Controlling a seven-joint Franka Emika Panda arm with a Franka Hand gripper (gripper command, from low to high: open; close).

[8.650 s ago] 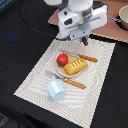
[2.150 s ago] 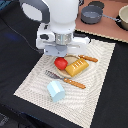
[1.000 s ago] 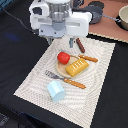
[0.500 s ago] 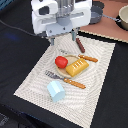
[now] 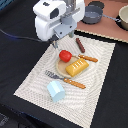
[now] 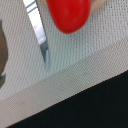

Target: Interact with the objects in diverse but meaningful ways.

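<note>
In the exterior view my gripper (image 5: pixel 58 42) hangs above the back part of the woven placemat (image 5: pixel 35 82), just behind the red tomato (image 5: pixel 65 55). Its fingers are too blurred to read and nothing shows between them. The tomato and the yellow ridged block (image 5: pixel 77 66) rest on a pale plate (image 5: pixel 61 69). The dark-brown sausage stick (image 5: pixel 80 45) lies on the mat toward the exterior view's right of the gripper. The pale blue cup (image 5: pixel 56 91) lies near the mat's front. The wrist view shows the tomato (image 6: pixel 69 14) close up; no fingers appear there.
A wooden-handled fork (image 5: pixel 65 80) lies in front of the plate and a knife (image 5: pixel 86 58) behind the yellow block; a metal blade (image 6: pixel 40 37) shows in the wrist view. Grey pots (image 5: pixel 92 14) stand at the back right. The mat lies on a dark table (image 5: pixel 15 55).
Since about two seconds ago the arm has risen from low over the mat's back part, having let go of the sausage stick. Over the last half second it has clearly turned.
</note>
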